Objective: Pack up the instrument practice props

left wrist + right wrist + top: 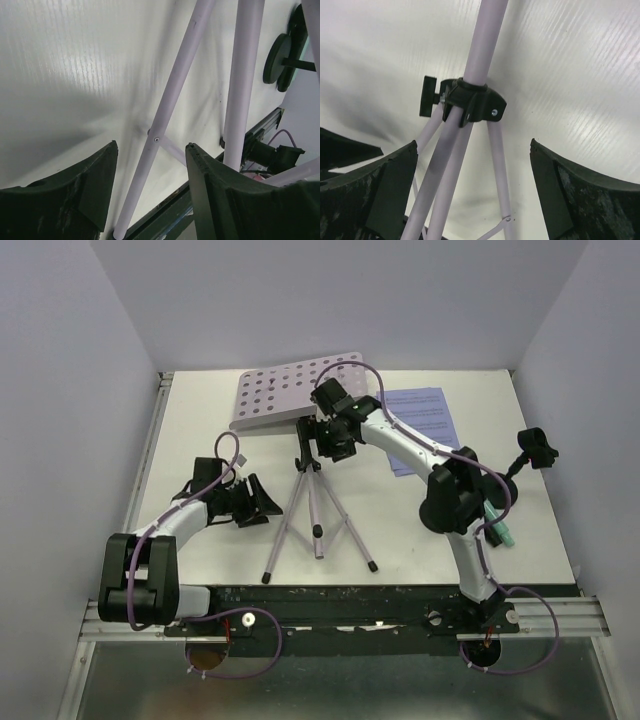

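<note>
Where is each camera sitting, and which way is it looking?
Top camera: high behind the robot, looking down at the table; the left arm and right arm show.
Left wrist camera: on the left arm, facing a tripod leg, framed by the open left gripper.
Right wrist camera: on the right arm, facing the black collar, framed by the open right gripper.
Shared: all three see the tripod.

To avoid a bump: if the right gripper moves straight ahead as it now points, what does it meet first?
Probably the black collar clamp on the pale purple tripod pole, ahead between the right gripper's open fingers; depth unclear.
</note>
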